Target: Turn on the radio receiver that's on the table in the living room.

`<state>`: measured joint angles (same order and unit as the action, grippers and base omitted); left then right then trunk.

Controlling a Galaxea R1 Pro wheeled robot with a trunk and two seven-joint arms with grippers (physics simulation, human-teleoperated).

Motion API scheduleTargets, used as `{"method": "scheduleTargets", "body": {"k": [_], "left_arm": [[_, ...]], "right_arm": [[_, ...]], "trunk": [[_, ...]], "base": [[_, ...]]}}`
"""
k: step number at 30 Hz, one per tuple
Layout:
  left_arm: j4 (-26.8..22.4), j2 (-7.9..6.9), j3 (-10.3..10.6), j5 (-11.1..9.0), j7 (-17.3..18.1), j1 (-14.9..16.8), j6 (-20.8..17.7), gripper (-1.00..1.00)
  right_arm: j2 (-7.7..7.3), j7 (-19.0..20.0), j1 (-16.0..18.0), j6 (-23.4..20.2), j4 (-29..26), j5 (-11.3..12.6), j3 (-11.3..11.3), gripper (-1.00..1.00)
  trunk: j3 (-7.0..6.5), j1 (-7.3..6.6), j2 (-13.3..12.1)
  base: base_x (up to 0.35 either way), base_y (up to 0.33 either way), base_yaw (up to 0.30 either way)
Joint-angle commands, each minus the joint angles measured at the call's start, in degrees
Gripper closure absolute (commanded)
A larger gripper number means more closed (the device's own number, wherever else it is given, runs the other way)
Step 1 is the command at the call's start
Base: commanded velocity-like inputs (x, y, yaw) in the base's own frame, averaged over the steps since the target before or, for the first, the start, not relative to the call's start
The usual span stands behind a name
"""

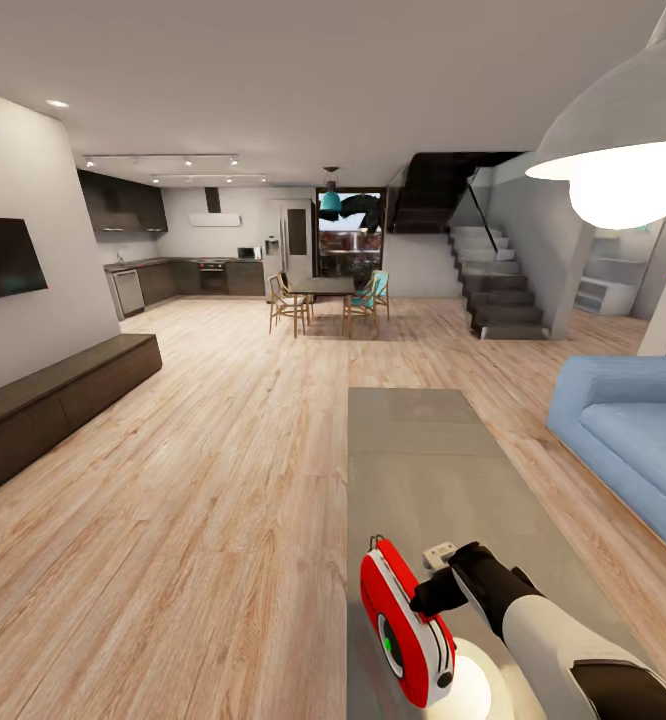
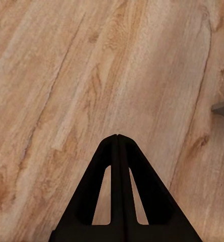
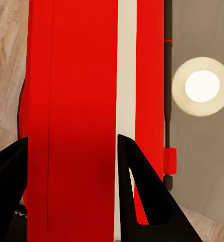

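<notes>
The red radio receiver (image 1: 408, 625) with its white face and green-centred dial is held up over the near end of the long grey-beige table (image 1: 423, 450). My right gripper (image 1: 428, 595) reaches in from the right and is gripping the radio. In the right wrist view the radio's red body (image 3: 76, 75) with a white stripe lies very close, and the right gripper (image 3: 71, 138) is closed on that body. My left gripper (image 2: 117, 136) is shut with nothing in it, hanging over the wood plank floor (image 2: 66, 75).
A blue sofa (image 1: 633, 440) stands right of the table. A dark low bench cabinet (image 1: 53, 395) and a black TV (image 1: 3, 258) line the left wall. Farther back are a dining table with chairs (image 1: 323, 290) and stairs (image 1: 493, 290). A white pendant lamp (image 1: 623, 150) hangs at upper right.
</notes>
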<state>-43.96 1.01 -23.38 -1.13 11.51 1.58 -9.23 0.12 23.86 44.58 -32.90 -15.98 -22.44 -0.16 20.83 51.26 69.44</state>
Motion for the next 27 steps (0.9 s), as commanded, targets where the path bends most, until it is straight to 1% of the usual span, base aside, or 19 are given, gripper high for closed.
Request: {"method": "scheduleTargets", "body": {"k": [1,8,14,25,27], "left_arm": [[0.0,-0.02,0.0,0.0,0.0,0.0,0.0,1.0],[0.0,-0.05,0.0,0.0,0.0,0.0,0.0,1.0],[0.0,-0.05,0.0,0.0,0.0,0.0,0.0,1.0],[0.0,-0.05,0.0,-0.1,0.0,0.0,0.0,1.0],[0.0,-0.05,-0.1,-0.1,0.0,0.0,0.0,1.0]], "right_arm": [[0.01,0.0,0.0,-0.1,0.0,0.3,-0.1,1.0],[0.02,0.0,0.0,-0.1,0.1,0.4,-0.1,1.0],[0.02,0.0,0.0,-0.2,0.1,0.4,-0.1,1.0],[-0.02,0.0,0.0,-0.1,0.1,0.3,-0.1,1.0],[-0.02,0.0,0.0,-0.1,0.1,0.4,-0.1,1.0]], "trunk": [[0.0,0.0,0.0],[0.0,0.0,0.0],[1.07,1.32,2.4],[1.07,1.32,2.4],[1.43,1.76,3.2]], "base": [[0.0,0.0,0.0],[0.0,0.0,0.0],[0.0,0.0,0.0],[0.0,0.0,0.0],[0.0,0.0,0.0]]}}
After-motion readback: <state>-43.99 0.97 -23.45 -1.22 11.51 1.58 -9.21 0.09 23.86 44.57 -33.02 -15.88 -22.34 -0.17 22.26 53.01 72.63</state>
